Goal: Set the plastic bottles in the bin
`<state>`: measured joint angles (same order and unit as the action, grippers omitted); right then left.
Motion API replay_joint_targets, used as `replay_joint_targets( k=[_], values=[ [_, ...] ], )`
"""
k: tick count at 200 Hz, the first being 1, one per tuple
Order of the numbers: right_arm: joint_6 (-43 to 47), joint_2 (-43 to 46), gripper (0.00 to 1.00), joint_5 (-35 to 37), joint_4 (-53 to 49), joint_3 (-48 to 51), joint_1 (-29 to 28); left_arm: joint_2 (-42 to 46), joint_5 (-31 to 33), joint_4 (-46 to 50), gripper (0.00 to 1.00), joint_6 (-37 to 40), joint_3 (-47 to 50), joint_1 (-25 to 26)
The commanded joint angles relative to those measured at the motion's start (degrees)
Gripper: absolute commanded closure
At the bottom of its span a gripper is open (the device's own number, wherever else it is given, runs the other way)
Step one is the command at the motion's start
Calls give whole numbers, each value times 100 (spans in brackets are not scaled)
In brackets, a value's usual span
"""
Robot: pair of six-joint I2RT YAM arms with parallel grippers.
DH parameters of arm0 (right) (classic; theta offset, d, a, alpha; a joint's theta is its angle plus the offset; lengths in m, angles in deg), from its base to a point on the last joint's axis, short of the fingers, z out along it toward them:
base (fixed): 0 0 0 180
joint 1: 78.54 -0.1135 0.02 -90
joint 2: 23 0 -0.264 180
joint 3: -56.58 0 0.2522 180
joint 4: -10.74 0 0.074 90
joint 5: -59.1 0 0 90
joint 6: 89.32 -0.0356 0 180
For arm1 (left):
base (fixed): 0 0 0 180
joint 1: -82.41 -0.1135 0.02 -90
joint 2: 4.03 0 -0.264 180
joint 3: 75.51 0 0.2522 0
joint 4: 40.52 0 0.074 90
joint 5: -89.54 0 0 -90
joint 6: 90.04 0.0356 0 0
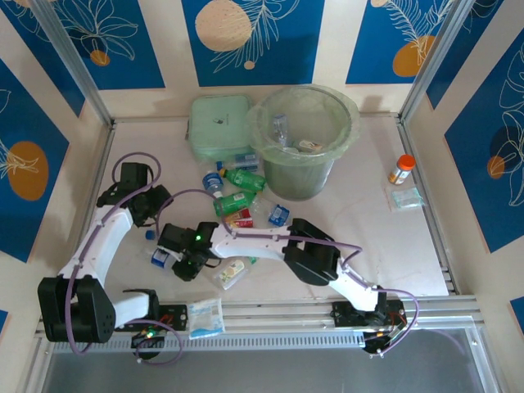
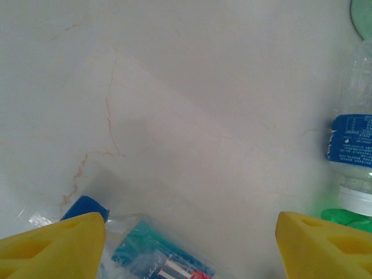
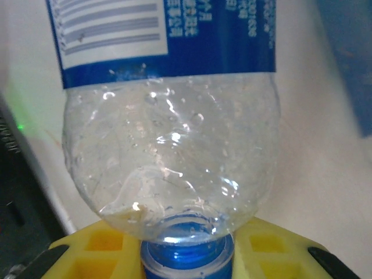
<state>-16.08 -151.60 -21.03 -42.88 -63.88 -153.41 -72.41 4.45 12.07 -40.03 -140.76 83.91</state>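
Right gripper (image 3: 187,251) is pinching the clear blue-labelled bottle (image 3: 168,133) at the neck, with yellow fingers (image 3: 99,244) pressed in on either side of the blue cap (image 3: 187,266) and the body sticking out ahead of the wrist camera. In the top view that bottle is sitting low at the left of the pile, well apart from the bin (image 1: 304,176) at back centre; can't tell if it's touching the table (image 1: 368,229). The bin is already holding a couple of items. Left gripper (image 2: 186,244) is hanging spread over bare tabletop, holding nothing. Another blue-capped bottle (image 2: 145,258) is lying just under one of its fingertips, and a blue-label one (image 2: 350,139) and a green one (image 2: 343,216) are at the frame's right edge. Step in hand, as I'm reading it: lifting and carrying to the bin. The neck grip is looking thin and the bottle is smooth and light, so I'm expecting it to pivot about the cap. I'm suggesting going straight up first, slowly, and checking the grip is holding before translating. The right arm is reaching across the loose bottles (image 1: 237,201) mid-table, so it's worth gaining height before sweeping toward the bin to avoid scattering them. Releasing should be happening only over the opening, above the liner rim. The left arm is sitting close to the right wrist, so I'm advising parking it during the carry.
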Motion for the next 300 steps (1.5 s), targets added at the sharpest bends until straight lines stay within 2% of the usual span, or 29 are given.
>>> replay_joint_targets(
  k=[1,33,80,122,146,186,229,300],
  values=[
    [-160,829,85,98,73,284,-37,125,207,193,22,153,-269,-41],
    [-564,1726,86,301,151,1065,101,93,427,254,22,354,-465,-44],
    [-1134,3264,86,705,83,2080,333,152,432,143,22,421,-538,-27],
    [-1543,4299,86,1178,-306,2204,720,159,295,8,22,480,-456,19],
    [-1637,4710,85,1320,-615,1894,1148,237,174,-172,22,483,-345,231],
    [-1858,4850,85,1767,-1315,1084,2297,85,177,-338,22,472,-354,871],
    [-1763,4472,84,1209,-1609,297,3717,-96,217,-452,22,368,-467,1441],
    [-1414,3819,80,609,-1655,-157,5080,-134,195,-552,23,351,-397,1914]
  ],
)
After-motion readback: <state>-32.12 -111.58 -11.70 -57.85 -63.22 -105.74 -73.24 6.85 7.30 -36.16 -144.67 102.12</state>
